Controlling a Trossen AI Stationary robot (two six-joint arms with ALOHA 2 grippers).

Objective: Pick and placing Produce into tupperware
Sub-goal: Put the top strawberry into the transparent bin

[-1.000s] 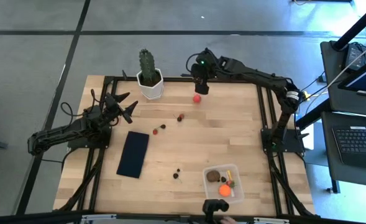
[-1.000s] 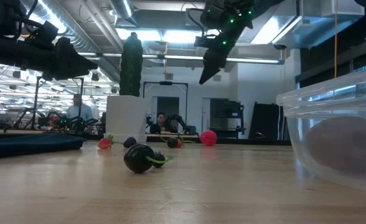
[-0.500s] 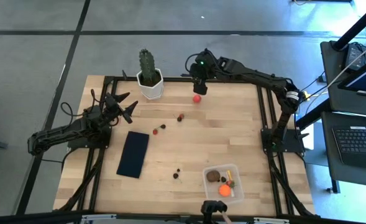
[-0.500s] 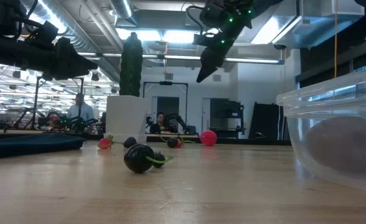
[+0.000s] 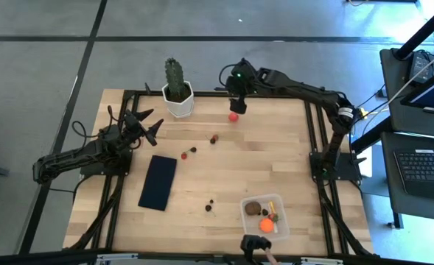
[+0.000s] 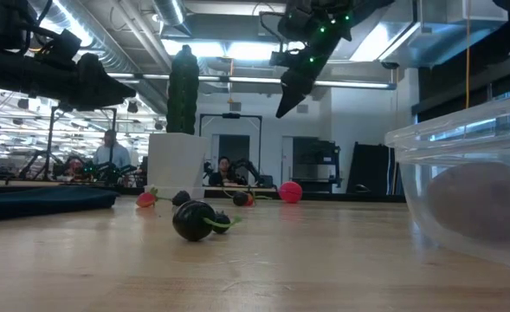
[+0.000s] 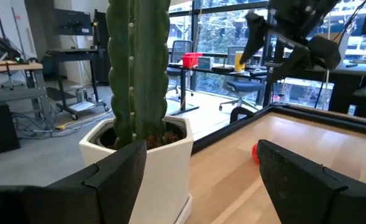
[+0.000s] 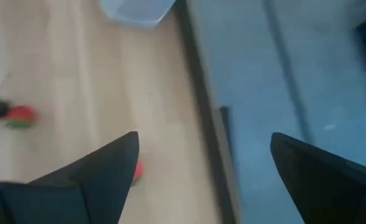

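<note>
A red ball (image 5: 233, 115) rests on the wooden table near its far edge. My right gripper (image 5: 236, 104) hangs open just above it, slanting down; in the right wrist view the ball (image 8: 137, 171) peeks out beside one finger. The clear tupperware (image 5: 264, 216) stands near the front edge and holds an orange ball (image 5: 265, 223) and a brown piece (image 5: 253, 208). Small dark and red bits lie mid-table (image 5: 214, 138), (image 5: 184, 155) and nearer the container (image 5: 209, 207). My left gripper (image 5: 149, 126) waits open at the left, level, above the table.
A green cactus in a white pot (image 5: 177, 92) stands at the far edge, left of the red ball. A flat navy rectangle (image 5: 158, 182) lies at the left. A black frame (image 5: 316, 147) rims the table. People show in the room beyond (image 6: 110, 152).
</note>
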